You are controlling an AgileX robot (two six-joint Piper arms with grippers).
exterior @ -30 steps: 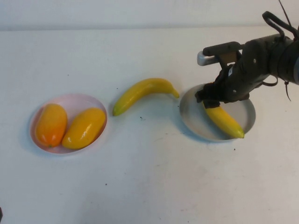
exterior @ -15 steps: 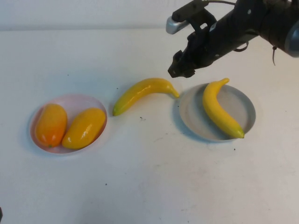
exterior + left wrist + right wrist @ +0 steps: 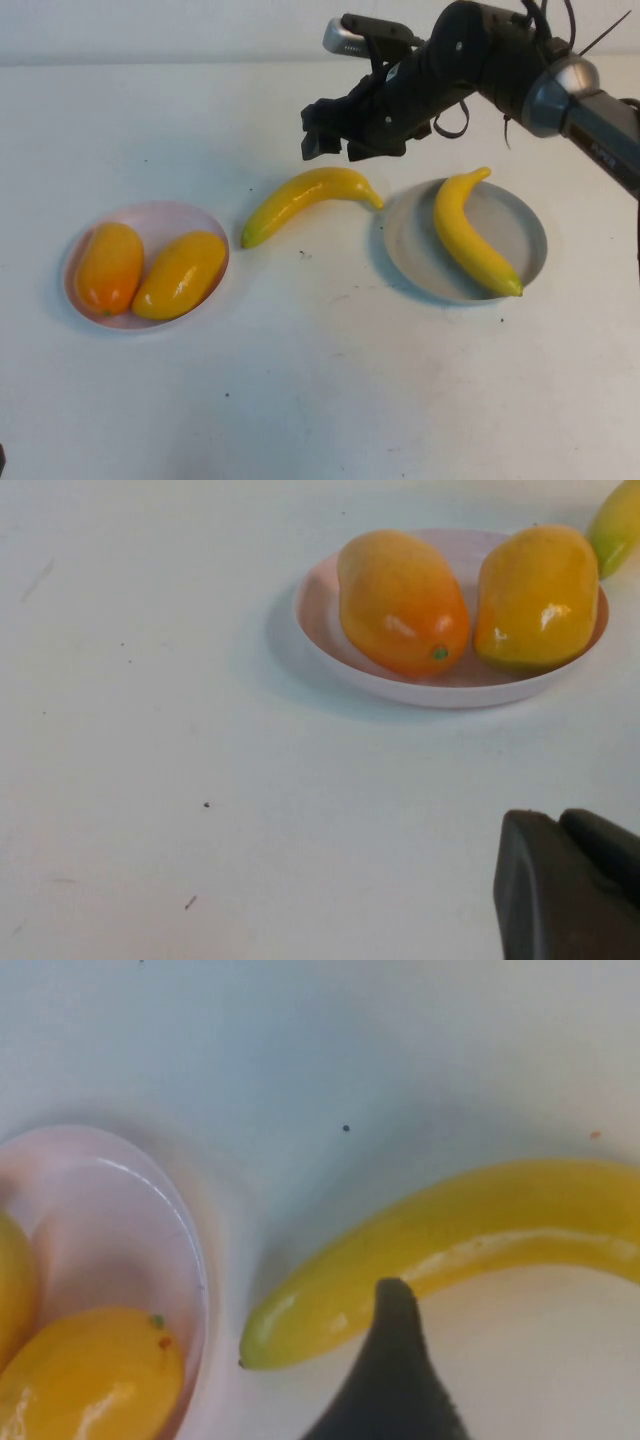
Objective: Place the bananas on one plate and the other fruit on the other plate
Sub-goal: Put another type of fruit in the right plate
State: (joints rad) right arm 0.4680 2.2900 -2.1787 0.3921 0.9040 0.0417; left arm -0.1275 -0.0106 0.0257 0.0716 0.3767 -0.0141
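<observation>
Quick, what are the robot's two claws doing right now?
Right gripper: open, empty, above the loose banana.
Left gripper: low beside the pink plate; closed, empty.

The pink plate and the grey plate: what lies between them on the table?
In the high view, one banana lies on the table between the pink plate and the grey plate, under the right gripper.

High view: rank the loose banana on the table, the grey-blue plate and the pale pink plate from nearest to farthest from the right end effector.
1. The long curved yellow plastic banana on the table, just below the right end effector.
2. The round grey-blue plate, on the robot's right.
3. The round pale pink plate, far left, holding both orange-yellow fruits.

The left end effector shows only in its wrist view.
</observation>
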